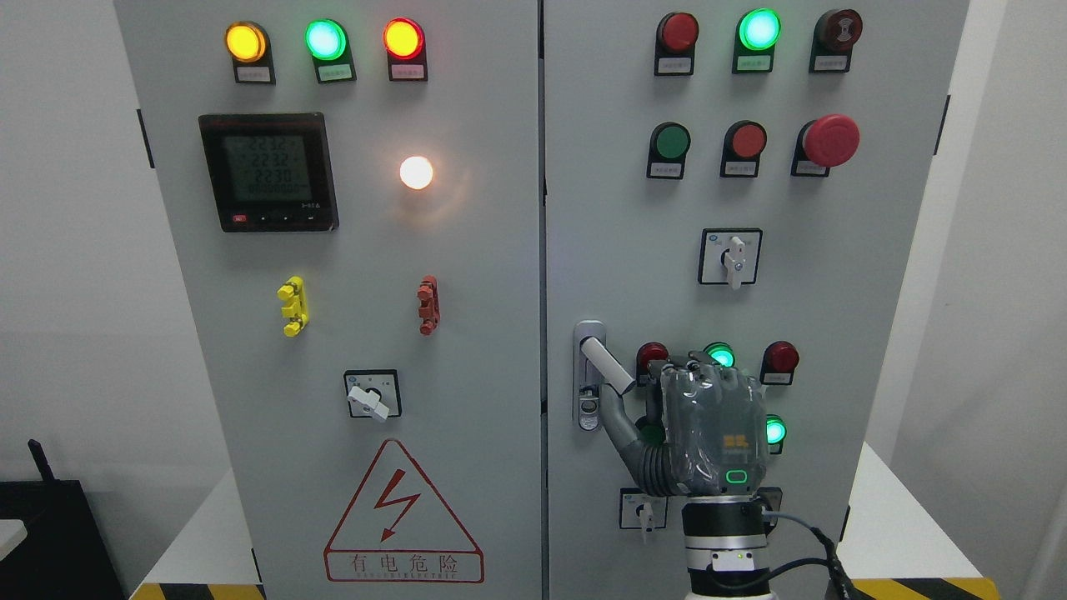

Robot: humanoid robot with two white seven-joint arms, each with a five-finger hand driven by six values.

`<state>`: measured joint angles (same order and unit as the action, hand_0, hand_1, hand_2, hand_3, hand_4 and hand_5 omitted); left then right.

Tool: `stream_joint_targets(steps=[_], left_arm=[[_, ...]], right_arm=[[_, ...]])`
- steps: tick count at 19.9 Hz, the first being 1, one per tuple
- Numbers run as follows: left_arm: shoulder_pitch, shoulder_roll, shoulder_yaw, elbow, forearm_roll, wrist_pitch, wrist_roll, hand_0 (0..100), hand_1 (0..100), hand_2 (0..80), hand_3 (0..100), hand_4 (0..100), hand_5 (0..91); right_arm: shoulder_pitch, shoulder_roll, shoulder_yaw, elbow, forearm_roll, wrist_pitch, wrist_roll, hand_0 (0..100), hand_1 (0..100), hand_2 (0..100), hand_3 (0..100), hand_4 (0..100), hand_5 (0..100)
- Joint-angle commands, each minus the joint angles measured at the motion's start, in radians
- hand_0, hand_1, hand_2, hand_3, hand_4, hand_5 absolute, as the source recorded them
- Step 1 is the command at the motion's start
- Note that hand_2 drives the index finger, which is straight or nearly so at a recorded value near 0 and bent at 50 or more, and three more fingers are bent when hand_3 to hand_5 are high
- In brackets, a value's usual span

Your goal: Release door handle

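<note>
Door handle (605, 364) sits on the right cabinet door (875, 275), near its left edge, its white lever swung out and slanting down toward the right from a metal lock plate. Up from the bottom edge right of middle comes the right hand (704, 429), back facing the camera, just right of the lever. Its thumb reaches up-left and appears to touch the lever's tip; whether the curled fingers grip it I cannot tell. Letting go would likely mean drawing back rightward.
</note>
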<state>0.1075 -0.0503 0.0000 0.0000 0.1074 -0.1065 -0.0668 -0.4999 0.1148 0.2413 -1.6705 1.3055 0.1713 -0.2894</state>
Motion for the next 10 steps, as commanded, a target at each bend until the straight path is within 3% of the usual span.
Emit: stream_joint_targets(steps=[1, 10], left_arm=[[0.0, 0.0, -0.014, 0.02, 0.0, 0.001, -0.001, 12, 39, 0.0, 0, 0, 0.0], [0.0, 0.0, -0.014, 0.02, 0.0, 0.001, -0.001, 12, 39, 0.0, 0, 0, 0.0]], right_arm=[[0.003, -0.004, -0.01, -0.012, 0.0, -0.001, 0.004, 44, 49, 95, 100, 88, 97], [0.006, -0.007, -0.013, -0.021, 0.0, -0.001, 0.004, 44, 50, 96, 100, 88, 97]])
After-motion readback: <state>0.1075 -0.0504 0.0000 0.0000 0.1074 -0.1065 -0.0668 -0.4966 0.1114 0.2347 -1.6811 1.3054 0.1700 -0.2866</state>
